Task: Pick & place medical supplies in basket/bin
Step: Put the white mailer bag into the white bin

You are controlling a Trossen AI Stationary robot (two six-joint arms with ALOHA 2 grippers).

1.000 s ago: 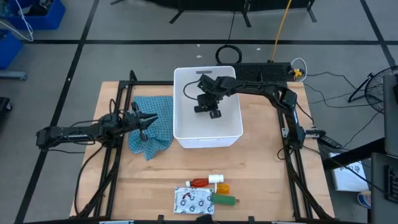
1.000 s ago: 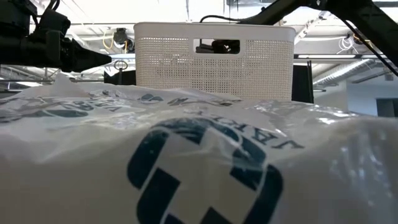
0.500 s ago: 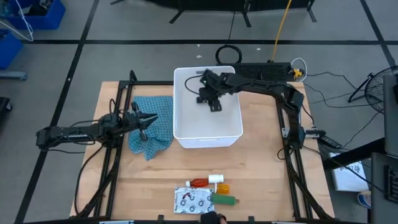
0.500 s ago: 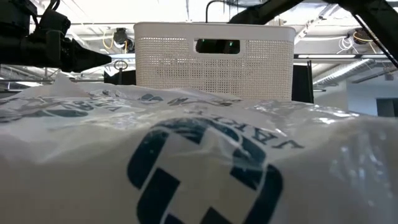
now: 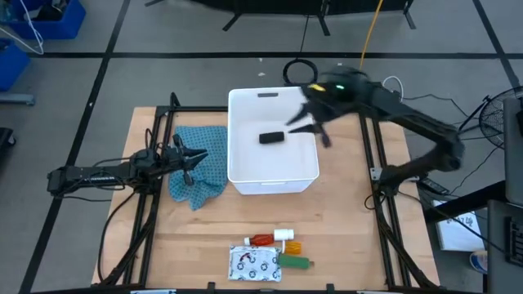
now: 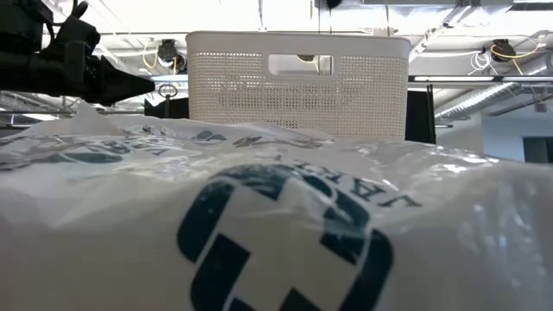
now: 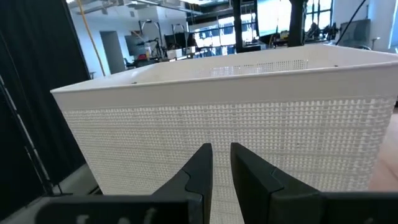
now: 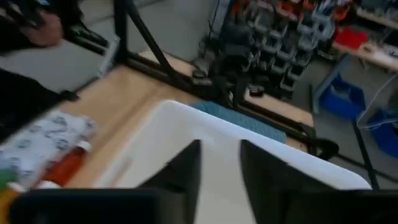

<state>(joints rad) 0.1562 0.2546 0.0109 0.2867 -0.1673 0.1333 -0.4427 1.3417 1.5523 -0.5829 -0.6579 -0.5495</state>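
Observation:
The white tub (image 5: pixel 273 175) stands mid-table, and the black packet (image 5: pixel 272 138) lies flat on its floor. My right gripper (image 5: pixel 309 132) swings nearly closed and empty over the tub's right rim (image 8: pixel 219 155). My left gripper (image 5: pixel 198 157) waits above the teal cloth, pointing at the tub's left wall (image 7: pixel 221 163), with a narrow gap between its fingers. At the near edge lie the white pouch (image 5: pixel 255 263), red bottle (image 5: pixel 265 238), white cylinder (image 5: pixel 284 234), orange vial (image 5: pixel 292 247) and green packet (image 5: pixel 297 262). The pouch (image 6: pixel 285 225) fills the low view's foreground.
The teal checked cloth (image 5: pixel 200 167) lies crumpled left of the tub, under my left gripper. Black frame rails (image 5: pixel 155 196) run along both table sides. Bare wood (image 5: pixel 270 212) lies between the tub and the items at the near edge. Blue crates (image 5: pixel 49 20) sit on the floor, far left.
My right gripper has risen out of the tub and swung quickly toward the table's right edge. It has left the black packet lying on the tub's floor. In the low view the dark shape behind the tub's handle slot is gone.

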